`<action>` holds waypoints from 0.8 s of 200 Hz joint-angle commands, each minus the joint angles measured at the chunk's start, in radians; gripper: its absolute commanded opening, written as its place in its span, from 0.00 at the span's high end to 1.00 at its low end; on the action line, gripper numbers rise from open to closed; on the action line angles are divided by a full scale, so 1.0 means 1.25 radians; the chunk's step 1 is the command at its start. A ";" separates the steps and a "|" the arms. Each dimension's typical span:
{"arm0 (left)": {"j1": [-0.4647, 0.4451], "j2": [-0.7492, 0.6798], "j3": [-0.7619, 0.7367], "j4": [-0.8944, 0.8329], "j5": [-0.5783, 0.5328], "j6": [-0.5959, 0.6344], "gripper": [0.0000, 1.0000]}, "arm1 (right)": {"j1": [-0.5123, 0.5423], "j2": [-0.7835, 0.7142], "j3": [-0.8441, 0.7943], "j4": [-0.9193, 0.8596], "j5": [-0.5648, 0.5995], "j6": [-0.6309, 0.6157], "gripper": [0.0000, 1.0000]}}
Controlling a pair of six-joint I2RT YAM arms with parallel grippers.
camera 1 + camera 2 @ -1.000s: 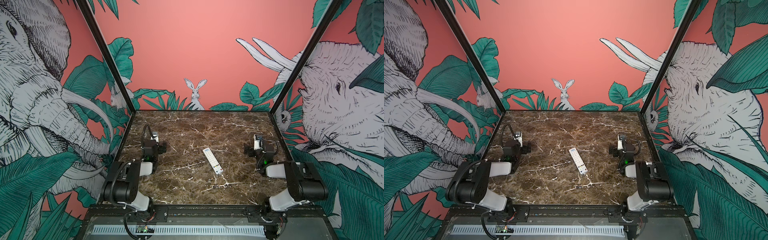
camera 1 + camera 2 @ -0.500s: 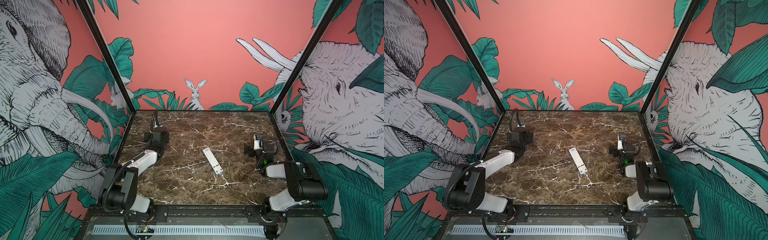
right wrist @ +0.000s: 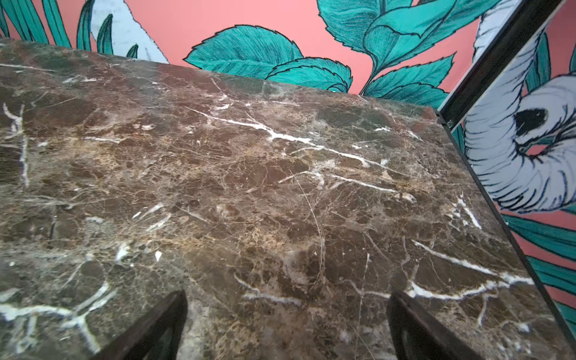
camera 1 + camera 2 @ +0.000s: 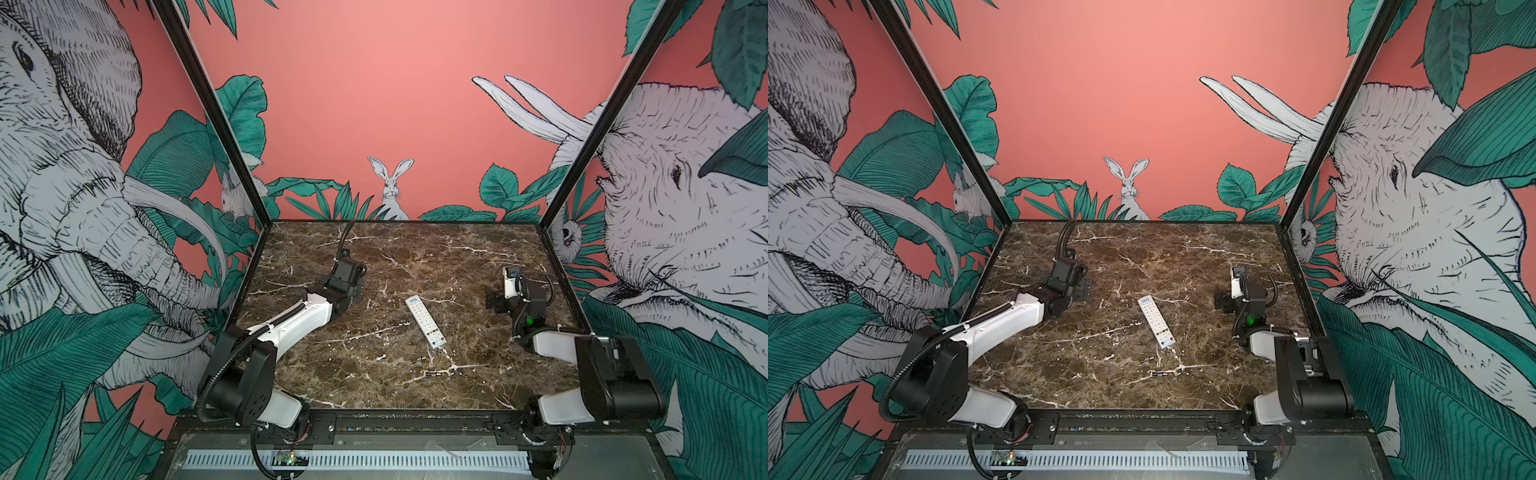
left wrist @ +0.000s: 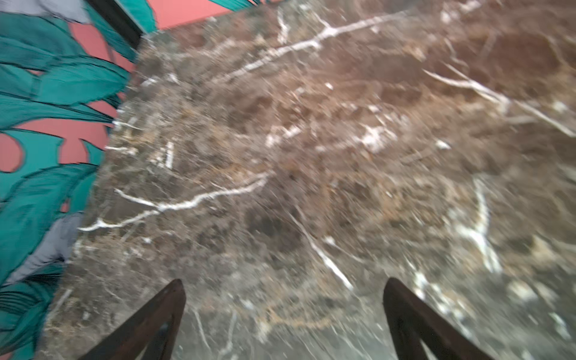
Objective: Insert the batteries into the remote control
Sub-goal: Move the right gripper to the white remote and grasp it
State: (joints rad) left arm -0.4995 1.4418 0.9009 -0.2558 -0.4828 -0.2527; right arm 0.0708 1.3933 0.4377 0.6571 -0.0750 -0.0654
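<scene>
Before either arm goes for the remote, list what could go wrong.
1. A tiny dark cylindrical battery lies near the front of the brown veined marble tabletop; it blends in, the second is hard to spot, and either could roll if nudged.
2. The slim white plastic remote control lies buttons up, so it probably needs flipping and may slide.
3. The open left claw and open right claw see only bare marble in their wrist views.

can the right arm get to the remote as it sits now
Probably yes: the remote control lies flat on the table, and nothing stands between it and the open, empty right gripper.
</scene>
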 commanded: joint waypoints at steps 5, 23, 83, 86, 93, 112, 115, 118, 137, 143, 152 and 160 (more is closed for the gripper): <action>-0.012 -0.069 0.010 -0.090 0.092 -0.044 0.00 | 0.051 -0.073 0.068 -0.189 0.057 0.004 0.01; -0.016 -0.098 0.001 -0.104 0.154 -0.042 0.00 | 0.106 -0.102 0.107 -0.297 0.080 0.006 0.01; -0.018 -0.170 0.006 -0.162 0.269 -0.055 0.00 | 0.292 -0.101 0.222 -0.602 0.131 0.092 0.01; -0.018 -0.171 0.009 -0.166 0.269 -0.056 0.00 | 0.300 -0.101 0.223 -0.609 0.127 0.097 0.01; -0.018 -0.172 0.018 -0.177 0.270 -0.058 0.00 | 0.319 -0.099 0.227 -0.625 0.122 0.115 0.01; -0.018 -0.170 0.047 -0.206 0.277 -0.066 0.01 | 0.368 -0.073 0.242 -0.675 0.096 0.159 0.01; -0.018 -0.169 0.054 -0.211 0.275 -0.067 0.00 | 0.377 -0.068 0.243 -0.682 0.096 0.164 0.01; -0.017 -0.168 0.059 -0.214 0.276 -0.067 0.00 | 0.387 -0.061 0.245 -0.688 0.096 0.170 0.01; -0.017 -0.165 0.074 -0.213 0.295 -0.067 0.01 | 0.436 -0.024 0.252 -0.709 0.072 0.208 0.01; -0.018 -0.164 0.078 -0.211 0.300 -0.068 0.00 | 0.450 -0.009 0.253 -0.710 0.064 0.218 0.01; -0.018 -0.164 0.081 -0.206 0.307 -0.067 0.00 | 0.471 0.011 0.255 -0.710 0.062 0.230 0.01; -0.018 -0.165 0.081 -0.201 0.311 -0.068 0.01 | 0.489 0.026 0.257 -0.710 0.066 0.243 0.01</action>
State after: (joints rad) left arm -0.5167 1.2449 0.9752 -0.4812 -0.1299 -0.3183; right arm 0.6258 1.3758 0.7391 -0.1783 0.0277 0.1543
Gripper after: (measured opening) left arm 0.994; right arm 0.990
